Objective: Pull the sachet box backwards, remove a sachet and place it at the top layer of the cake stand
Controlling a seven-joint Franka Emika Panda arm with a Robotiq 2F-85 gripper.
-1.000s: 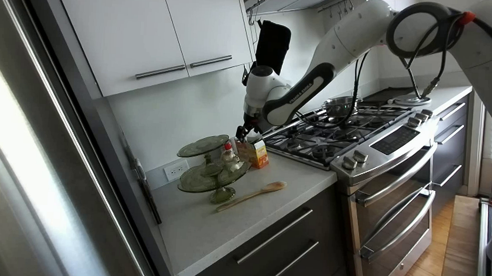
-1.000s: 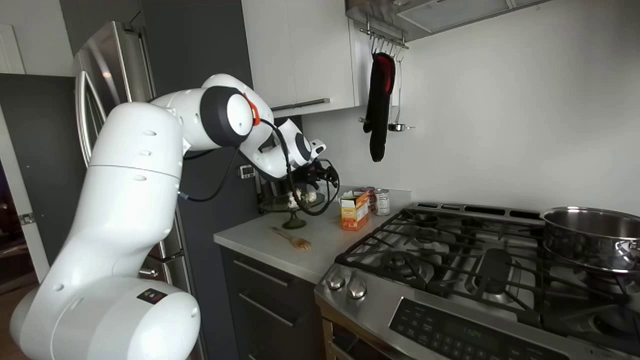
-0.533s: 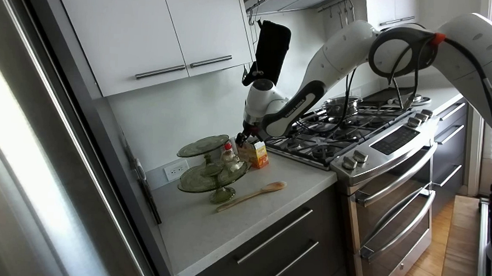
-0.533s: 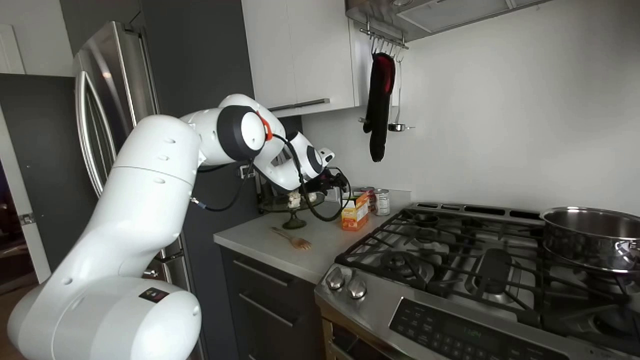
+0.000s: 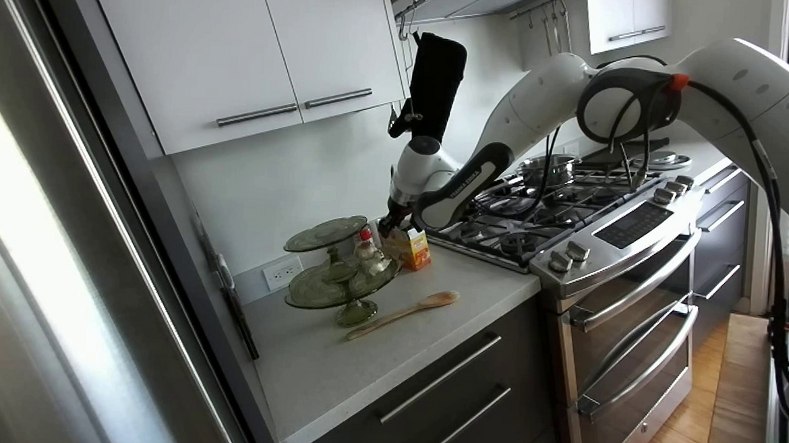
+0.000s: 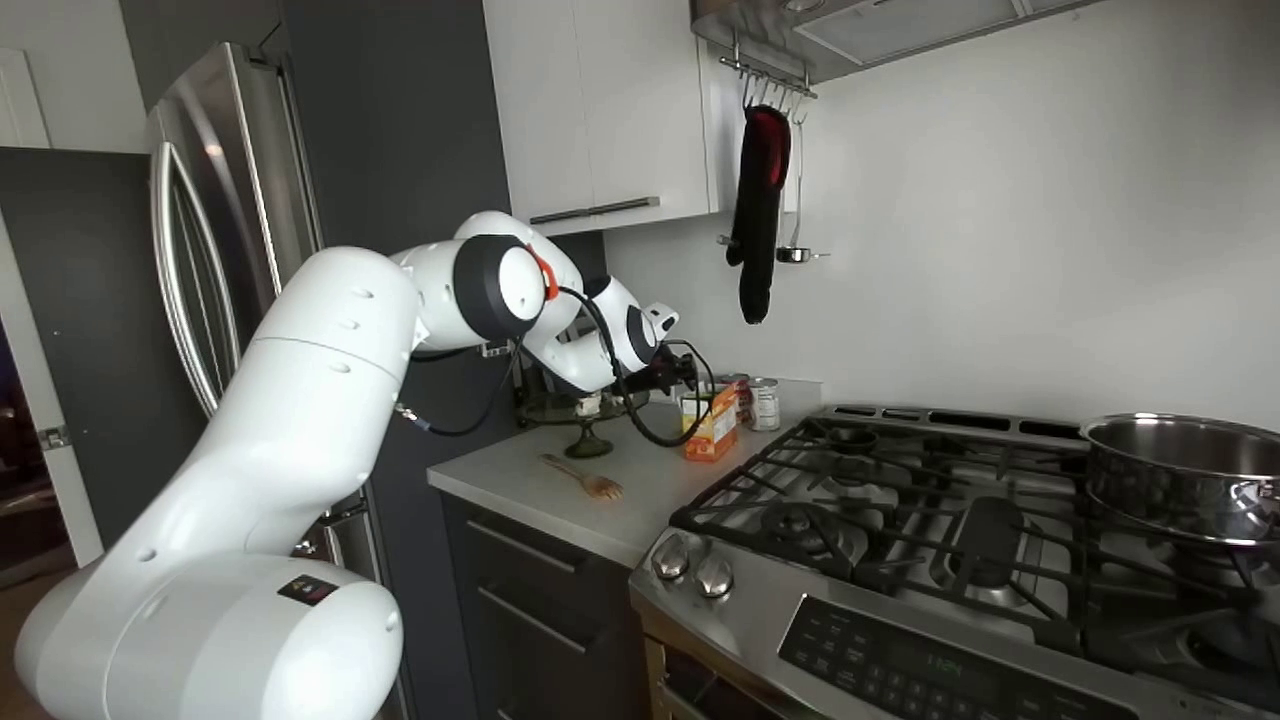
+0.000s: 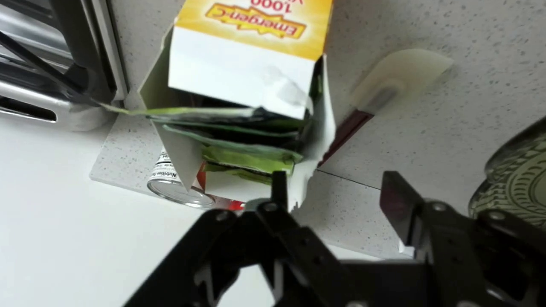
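Observation:
The sachet box (image 7: 251, 19), orange, yellow and white, stands open-topped on the counter; it shows in both exterior views (image 5: 420, 250) (image 6: 708, 435). Green sachets (image 7: 251, 160) stand inside it in the wrist view, one sticking out at the left. My gripper (image 7: 335, 181) is open and empty, just above the box. Its left finger overlaps the box's torn side edge in the wrist view; I cannot tell whether they touch. The olive-green cake stand (image 5: 326, 235) stands beside the box, its upper plate bare. Its edge shows at the right of the wrist view (image 7: 527, 179).
A red-capped bottle (image 5: 366, 244) and pale items sit on the stand's lower plate. A wooden spoon (image 5: 403, 313) lies in front. A spatula (image 7: 401, 79) lies beside the box. Cans (image 6: 764, 405) stand behind the box. The gas stove (image 6: 900, 540) adjoins the counter.
The arm has come down, and the gripper has moved lower and closer to the box top. The box and the cake stand have not moved.

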